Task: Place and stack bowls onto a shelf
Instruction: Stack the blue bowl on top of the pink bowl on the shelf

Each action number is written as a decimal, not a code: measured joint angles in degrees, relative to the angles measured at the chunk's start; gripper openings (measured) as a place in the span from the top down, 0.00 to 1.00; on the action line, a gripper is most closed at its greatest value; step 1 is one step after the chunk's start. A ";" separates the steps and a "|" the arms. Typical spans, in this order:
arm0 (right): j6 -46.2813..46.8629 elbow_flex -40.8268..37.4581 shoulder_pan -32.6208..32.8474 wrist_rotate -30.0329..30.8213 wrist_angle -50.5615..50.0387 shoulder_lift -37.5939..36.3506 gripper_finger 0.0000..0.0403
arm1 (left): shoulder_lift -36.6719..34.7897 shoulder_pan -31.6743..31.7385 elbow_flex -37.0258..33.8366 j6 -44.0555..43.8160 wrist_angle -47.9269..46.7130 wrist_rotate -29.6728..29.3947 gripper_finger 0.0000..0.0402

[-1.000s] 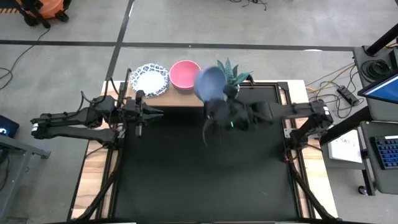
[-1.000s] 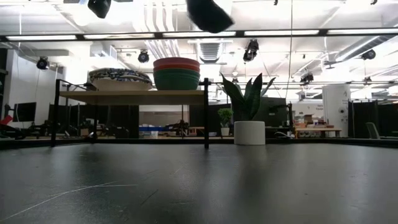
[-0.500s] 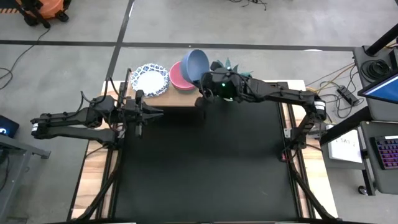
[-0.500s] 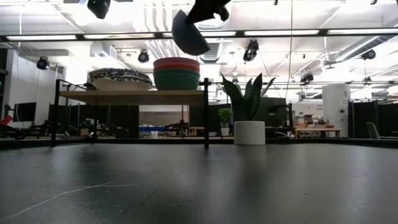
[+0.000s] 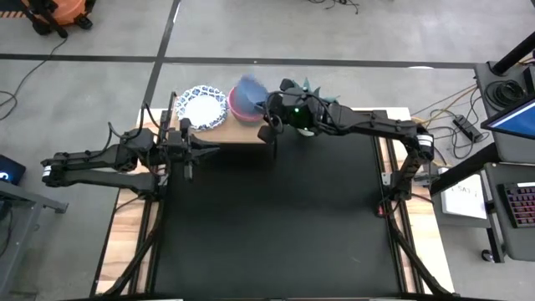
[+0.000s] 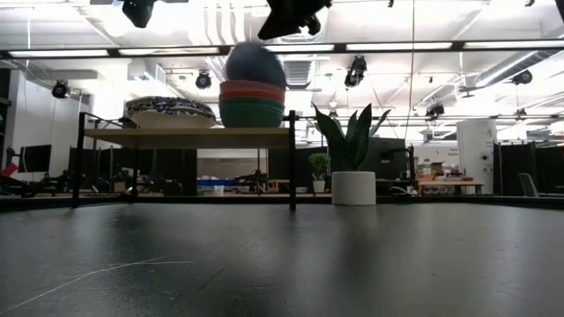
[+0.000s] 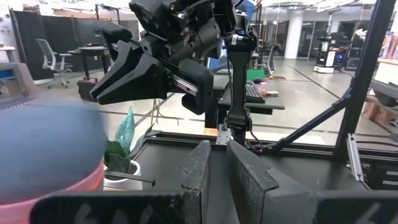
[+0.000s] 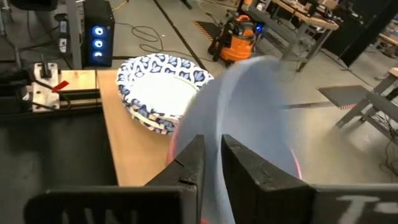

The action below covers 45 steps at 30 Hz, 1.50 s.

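The grey-blue bowl (image 6: 254, 63) sits tilted and blurred on top of the red and green bowls (image 6: 251, 101) stacked on the shelf (image 6: 194, 136). It also shows over the pink bowl (image 5: 235, 113) from above and as a blurred grey-blue bowl (image 8: 249, 118) close before the right wrist. My right gripper (image 6: 284, 16) hangs just above and beside it, its fingers (image 8: 193, 158) a narrow gap apart and holding nothing. White bowls with blue rims (image 5: 202, 107) rest stacked on the shelf's left half. My left gripper (image 7: 217, 155) waits level near the shelf's left end, narrowly open and empty.
A potted plant (image 6: 352, 167) in a white pot stands right of the shelf, under my right arm (image 5: 368, 130). The black tabletop (image 5: 276, 226) stretches in front of the shelf toward the near edge. The shelf's dark legs (image 6: 292, 163) stand at the table's far side.
My right gripper has carried the grey-blue bowl toward the far left, over the shelf, and tipped it. Its fingers have let go. The bowl has dropped onto the stack of coloured bowls and lies there tilted.
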 joint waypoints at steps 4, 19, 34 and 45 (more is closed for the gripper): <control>0.16 0.00 -0.42 0.03 0.04 0.00 0.84 | 0.00 0.00 0.00 0.37 0.00 -0.32 0.91; 2.77 -1.39 -0.57 -0.02 16.47 4.71 0.90 | -0.09 0.00 0.00 0.35 0.13 -0.34 0.91; 0.95 -0.77 -0.99 -0.02 20.65 10.88 0.98 | -1.46 0.00 0.00 0.15 -0.26 -0.34 0.91; 2.82 -0.68 -3.60 -5.56 30.86 13.22 0.98 | -0.79 0.00 0.00 0.33 0.31 -0.47 0.91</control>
